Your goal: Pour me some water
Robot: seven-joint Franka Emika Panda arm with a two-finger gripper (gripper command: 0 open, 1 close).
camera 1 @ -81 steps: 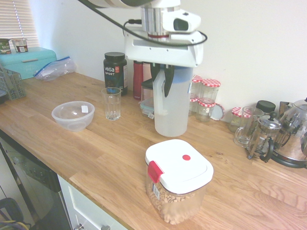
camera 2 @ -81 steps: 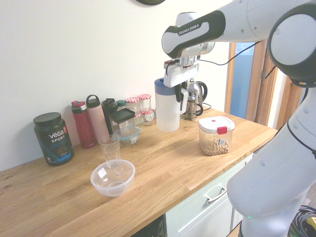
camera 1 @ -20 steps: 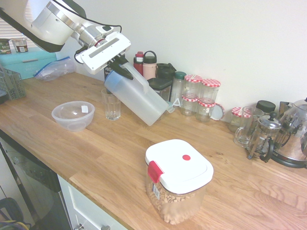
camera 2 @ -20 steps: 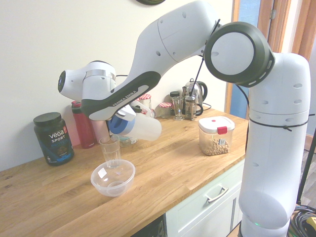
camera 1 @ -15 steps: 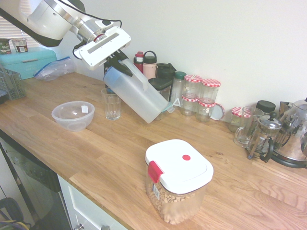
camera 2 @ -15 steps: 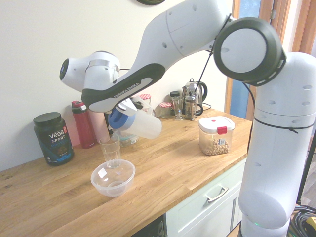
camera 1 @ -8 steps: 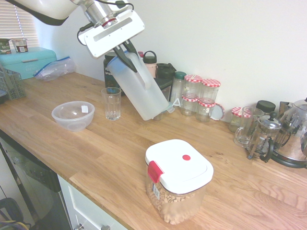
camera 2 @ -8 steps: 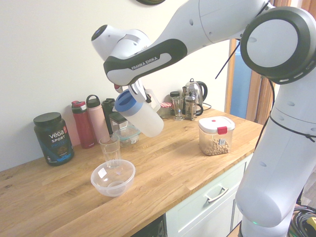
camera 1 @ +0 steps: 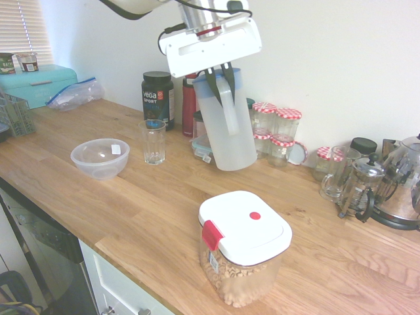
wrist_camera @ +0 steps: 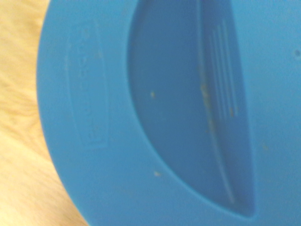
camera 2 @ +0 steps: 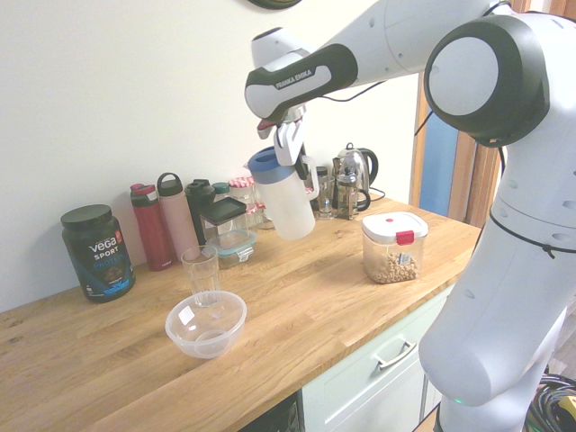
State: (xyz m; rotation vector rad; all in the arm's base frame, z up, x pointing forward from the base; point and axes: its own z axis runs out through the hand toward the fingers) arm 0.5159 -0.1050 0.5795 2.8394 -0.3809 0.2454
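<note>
Nearest the first exterior camera, on the wooden counter (camera 1: 157,216), sits a square container (camera 1: 239,275) of small tan pieces, its white lid (camera 1: 246,226) fitted with a red clasp (camera 1: 211,235). Farther back, toward that view's left, stands a translucent bowl (camera 1: 100,159) with a pale label on its side, and near it an upright drinking glass (camera 1: 154,143). At the right are a French press (camera 1: 361,187) and a clear glass mug (camera 1: 336,176). Above the counter, the gripper (camera 1: 222,98) has its two dark fingers clamped on the white handle (camera 1: 230,111) of the frosted jug (camera 1: 226,134), which hangs slightly tilted, its blue lid (camera 2: 270,165) on. The water cannot be made out through the cloudy plastic. Behind the jug, jars with red-checked lids (camera 1: 282,131) stand stacked near the wall. Beyond the glass are a black tub (camera 1: 157,102) and a red bottle (camera 1: 189,110); farthest back, a turquoise box (camera 1: 38,85) rests beside a crumpled plastic bag (camera 1: 77,95).
</note>
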